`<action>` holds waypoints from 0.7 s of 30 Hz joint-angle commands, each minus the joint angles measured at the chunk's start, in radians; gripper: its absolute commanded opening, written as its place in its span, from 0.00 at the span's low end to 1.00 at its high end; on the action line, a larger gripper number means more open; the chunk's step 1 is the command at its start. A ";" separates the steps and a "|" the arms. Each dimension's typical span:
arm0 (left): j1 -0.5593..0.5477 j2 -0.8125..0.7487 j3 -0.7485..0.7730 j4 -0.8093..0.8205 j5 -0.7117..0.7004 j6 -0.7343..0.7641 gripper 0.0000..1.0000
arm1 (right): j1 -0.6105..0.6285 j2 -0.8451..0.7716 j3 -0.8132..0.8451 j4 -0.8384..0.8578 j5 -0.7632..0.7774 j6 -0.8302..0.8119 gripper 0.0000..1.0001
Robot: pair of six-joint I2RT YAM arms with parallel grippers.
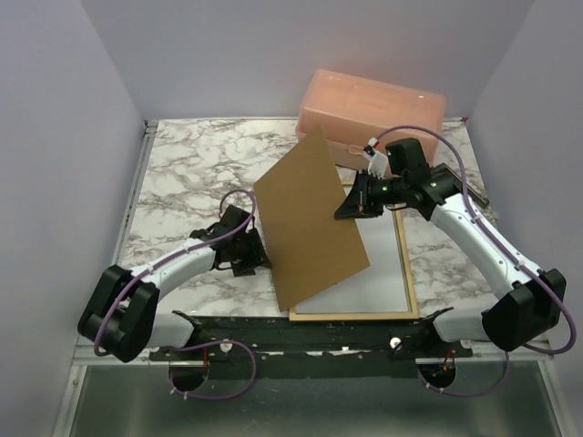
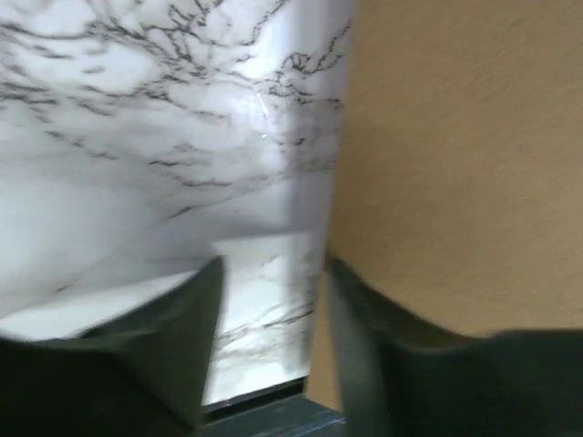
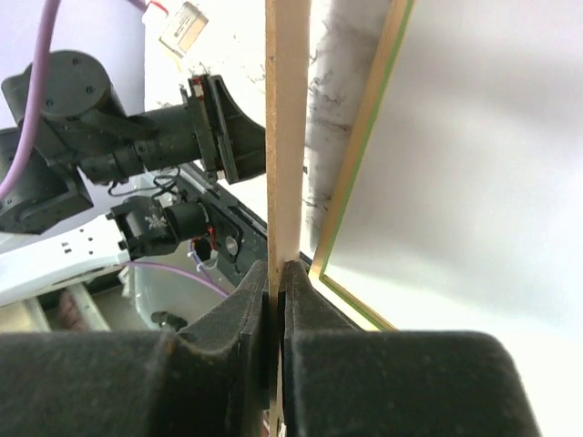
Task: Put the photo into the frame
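Left tool (image 2: 273,264): low over the tabletop (image 1: 191,173), at the left side of the brown backing panel (image 1: 310,228). Fingers spread, with bare marble showing in the gap. Panel edge sits at its right finger, not between the two.
Backing panel: stood up on a slant, long axis running far to near. Far corner is high. Near edge is down by the frame's near-left corner. Its face leans over the frame's left part.
Right tool (image 3: 276,269): fingers pressed together on the panel's thin right edge, about midway along. Looks to be the only grip on the board.
Photo (image 1: 378,278): judged to be the plain white sheet lying flat inside the frame, reverse side up. No print side visible, so not certain.
Frame (image 1: 355,316): flat on the tabletop, pale wood back upward, a green strip showing along its rim from the right wrist. Long axis far to near, roughly in line with the panel's.
Peach box (image 1: 373,105): at the back, behind the right tool, apart from the frame.
Key relation: frame and sheet lie below and to the right of the raised panel. Right arm is the nearer one.
Next move, as a guess: hinge the board rightward and down onto the frame's back. Its slight twist against the frame would need squaring first.
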 commanded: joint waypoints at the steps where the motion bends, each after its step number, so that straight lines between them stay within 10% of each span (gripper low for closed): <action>1: -0.009 -0.118 0.051 -0.144 -0.088 0.019 0.64 | 0.073 -0.012 0.193 -0.130 0.156 0.036 0.01; 8: -0.009 -0.316 0.129 -0.282 -0.131 0.028 0.84 | 0.229 0.058 0.339 -0.268 0.396 0.065 0.01; 21: -0.009 -0.504 0.272 -0.432 -0.144 0.034 0.88 | 0.566 0.373 0.824 -0.619 0.823 0.123 0.01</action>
